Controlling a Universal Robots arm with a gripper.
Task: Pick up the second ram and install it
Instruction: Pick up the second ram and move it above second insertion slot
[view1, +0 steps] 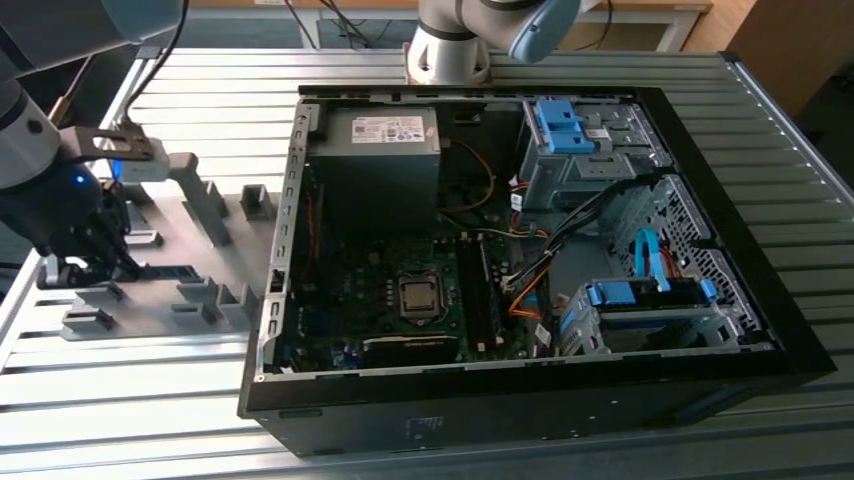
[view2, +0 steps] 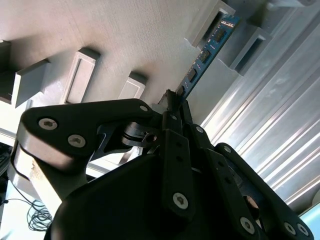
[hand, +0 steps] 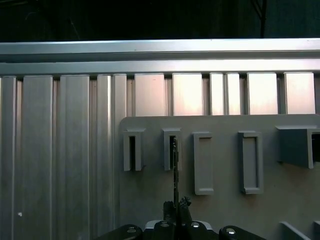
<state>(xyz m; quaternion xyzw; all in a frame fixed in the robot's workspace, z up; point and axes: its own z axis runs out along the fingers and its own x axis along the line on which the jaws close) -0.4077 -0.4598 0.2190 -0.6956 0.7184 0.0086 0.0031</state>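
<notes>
The second ram (view2: 206, 50) is held on edge over the grey fixture plate (view2: 100, 30). Its far end is free in the air, above a slotted block (view2: 202, 25). Its near end lies between the fingers of the tool (view2: 173, 100). In the first wrist view the strip shows edge-on as 1 thin line running from over the slot to the fingertips.

Tool state: narrow. The 2 fingers appear closed on the strip's near end.

The fixture plate lies on the ribbed aluminium tabletop (view1: 134, 400), at the exterior view's left, just beside the open computer case (view1: 534, 405). The motherboard (view1: 387, 270) lies flat inside the case, well apart from the tool.

Status, as a judgement:
- Done: the tool has reached the strip and the grasp looks made.
- Not done: the strip is clear of its block, but the transfer to the case and the seating in a motherboard slot are both left.
</notes>
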